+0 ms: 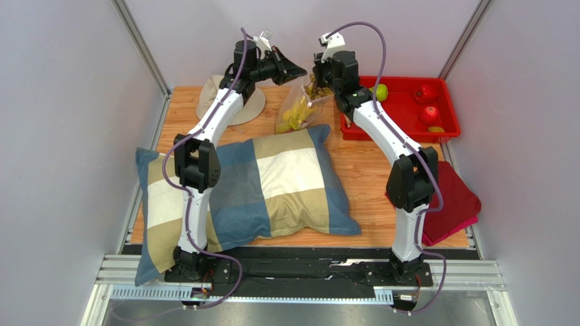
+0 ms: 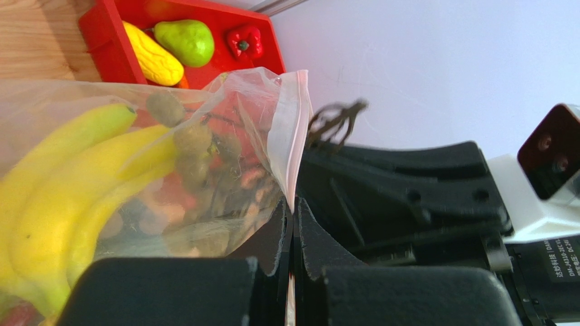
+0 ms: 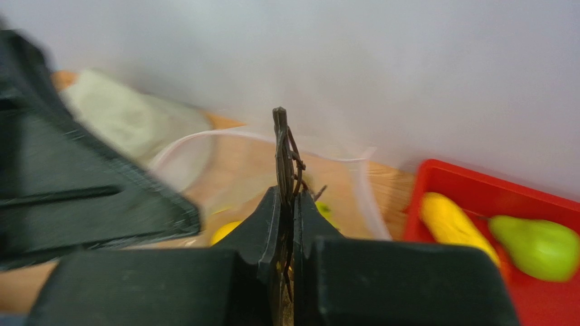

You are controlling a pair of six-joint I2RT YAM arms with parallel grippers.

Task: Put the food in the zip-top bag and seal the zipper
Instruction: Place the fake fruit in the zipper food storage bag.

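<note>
The clear zip-top bag (image 1: 301,109) hangs lifted over the back of the table, with yellow bananas (image 2: 68,183) and a tan bunch (image 2: 192,141) inside. My left gripper (image 1: 298,73) is shut on the bag's pink-white zipper strip (image 2: 291,129), which runs into the closed jaws (image 2: 293,207). My right gripper (image 1: 318,80) is shut on the tan bunch's brown stem (image 3: 282,153) and holds it at the bag's open mouth (image 3: 224,139). The stem tip also shows in the left wrist view (image 2: 333,119). More food lies in the red tray: a green pear (image 1: 381,92), a red pepper (image 1: 425,92), a red apple (image 1: 429,114) and a yellow piece (image 2: 153,54).
The red tray (image 1: 398,122) stands at the back right. A beige bucket hat (image 1: 221,100) lies at the back left. A large checked pillow (image 1: 259,190) covers the middle and front left. A red folded cloth (image 1: 455,200) lies at the right edge.
</note>
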